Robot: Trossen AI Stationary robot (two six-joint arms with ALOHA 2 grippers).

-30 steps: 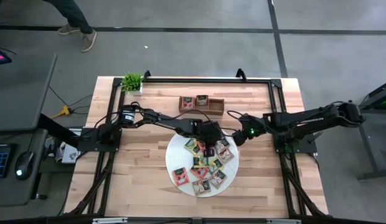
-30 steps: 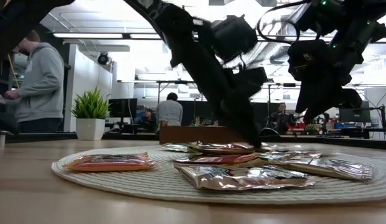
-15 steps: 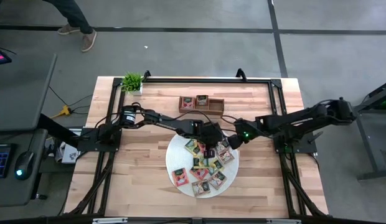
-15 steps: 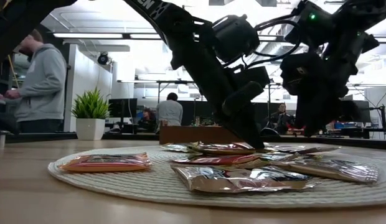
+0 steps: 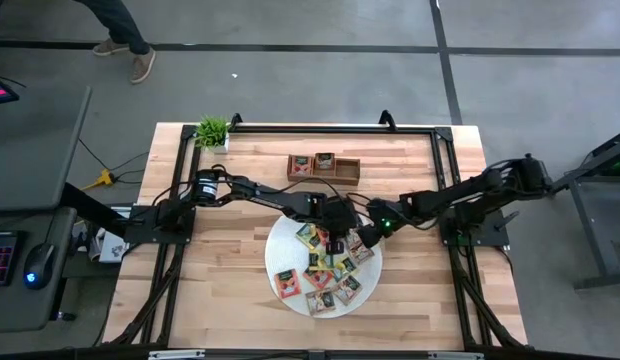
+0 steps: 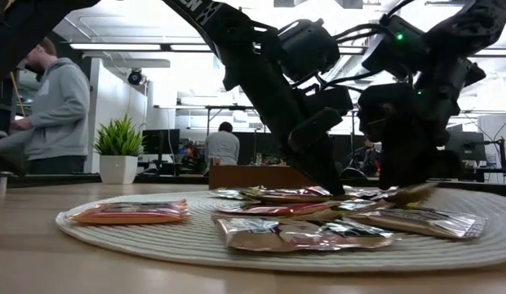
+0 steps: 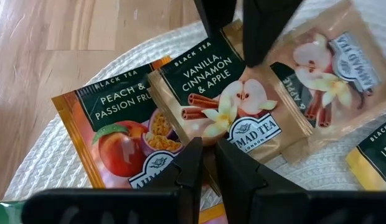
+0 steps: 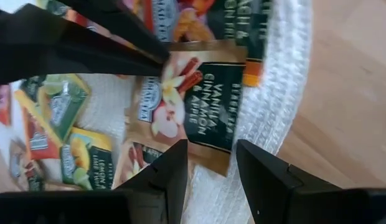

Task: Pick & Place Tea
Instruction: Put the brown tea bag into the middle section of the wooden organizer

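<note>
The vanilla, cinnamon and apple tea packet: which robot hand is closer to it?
Left. The left gripper pinches the edge of the vanilla packet. The right gripper hovers open just over its other end, not gripping.

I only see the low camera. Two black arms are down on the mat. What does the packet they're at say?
Observer: The tea packet reads Vanilla, Cinnamon & Apple.
Operator: Is anything holding it?
Observer: Yes, the left gripper is pinched shut on its edge.
Operator: And the other one?
Observer: The right gripper is open, one finger on either side of the packet's far corner.
</note>
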